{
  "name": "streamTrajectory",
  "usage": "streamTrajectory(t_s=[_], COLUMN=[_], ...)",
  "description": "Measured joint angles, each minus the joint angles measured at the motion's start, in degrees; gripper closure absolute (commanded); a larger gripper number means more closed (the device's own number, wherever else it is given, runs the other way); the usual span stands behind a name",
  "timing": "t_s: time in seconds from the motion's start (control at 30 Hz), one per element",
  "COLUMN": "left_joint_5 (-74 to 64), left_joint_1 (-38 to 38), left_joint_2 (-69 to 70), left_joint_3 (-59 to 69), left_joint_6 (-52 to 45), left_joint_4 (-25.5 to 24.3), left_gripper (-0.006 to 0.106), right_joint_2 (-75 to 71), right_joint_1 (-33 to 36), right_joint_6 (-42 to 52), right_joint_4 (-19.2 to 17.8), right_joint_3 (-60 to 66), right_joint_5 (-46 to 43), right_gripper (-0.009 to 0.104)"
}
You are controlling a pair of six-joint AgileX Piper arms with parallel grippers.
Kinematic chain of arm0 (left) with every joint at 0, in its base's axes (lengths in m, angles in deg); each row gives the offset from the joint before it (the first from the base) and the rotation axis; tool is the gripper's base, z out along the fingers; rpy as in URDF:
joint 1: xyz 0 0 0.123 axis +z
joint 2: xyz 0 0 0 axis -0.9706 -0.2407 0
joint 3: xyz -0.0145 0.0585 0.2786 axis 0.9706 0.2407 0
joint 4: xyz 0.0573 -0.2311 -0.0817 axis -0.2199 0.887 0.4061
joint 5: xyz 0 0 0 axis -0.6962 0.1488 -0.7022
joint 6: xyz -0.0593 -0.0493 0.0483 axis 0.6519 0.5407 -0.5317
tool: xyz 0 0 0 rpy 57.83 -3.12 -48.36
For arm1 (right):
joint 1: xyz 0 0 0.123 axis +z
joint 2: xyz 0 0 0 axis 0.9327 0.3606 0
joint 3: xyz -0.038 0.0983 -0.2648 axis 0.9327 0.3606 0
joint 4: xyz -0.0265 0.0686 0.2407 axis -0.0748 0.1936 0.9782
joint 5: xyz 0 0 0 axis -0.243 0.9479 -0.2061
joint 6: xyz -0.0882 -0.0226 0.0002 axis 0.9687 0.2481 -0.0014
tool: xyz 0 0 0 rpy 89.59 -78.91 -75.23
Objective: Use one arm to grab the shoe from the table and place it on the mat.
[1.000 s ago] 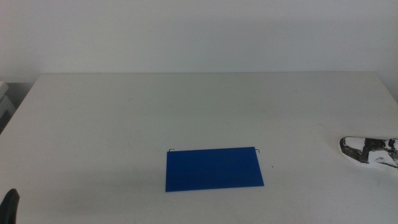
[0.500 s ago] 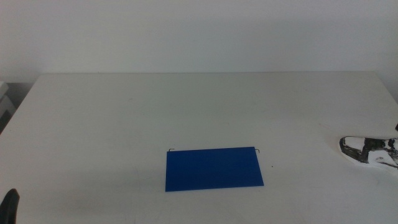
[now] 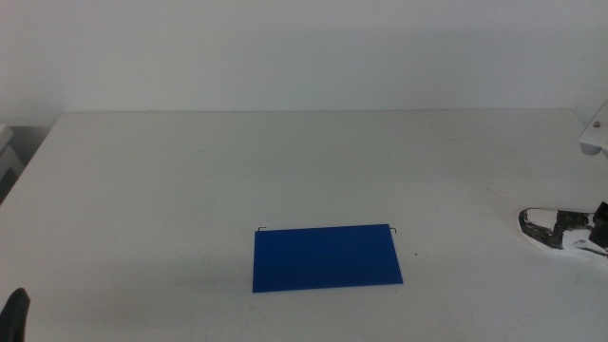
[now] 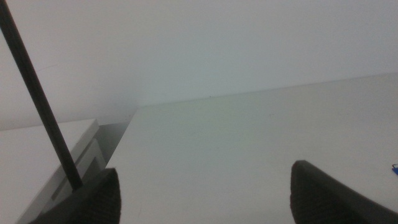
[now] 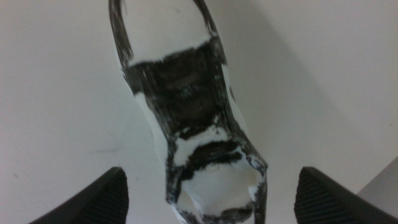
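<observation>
The shoe (image 5: pixel 198 124) lies on the table (image 3: pixel 285 171) at its right edge, well apart from the blue mat (image 3: pixel 327 256). The right gripper (image 5: pixel 208 199) hangs over it, jaws spread wide either side (touching nothing). Its arm (image 3: pixel 596 133) has newly appeared. The left gripper (image 4: pixel 205 193) waits open.

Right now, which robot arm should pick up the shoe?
The right one, probably. Its right gripper hangs open right over the shoe at the table's right edge. The left gripper waits far off at the near left corner.
</observation>
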Motion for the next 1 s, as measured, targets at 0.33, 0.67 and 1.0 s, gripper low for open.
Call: streamTrajectory(t_s=[0.33, 0.67, 1.0], left_joint_5=[0.0, 0.0, 0.0], left_joint_1=[0.0, 0.0, 0.0], left_joint_2=[0.0, 0.0, 0.0], left_joint_3=[0.0, 0.0, 0.0], left_joint_6=[0.0, 0.0, 0.0], left_joint_4=[0.0, 0.0, 0.0], left_gripper=[0.007, 0.007, 0.007], right_joint_2=[4.06, 6.71, 6.58], right_joint_1=[-0.61, -0.61, -0.61], right_joint_6=[2.3, 2.35, 2.55], right_joint_4=[-0.27, -0.27, -0.17], right_joint_3=[-0.04, -0.11, -0.11], right_joint_5=[-2.12, -2.91, -2.29], right_gripper=[0.01, 0.039, 0.099])
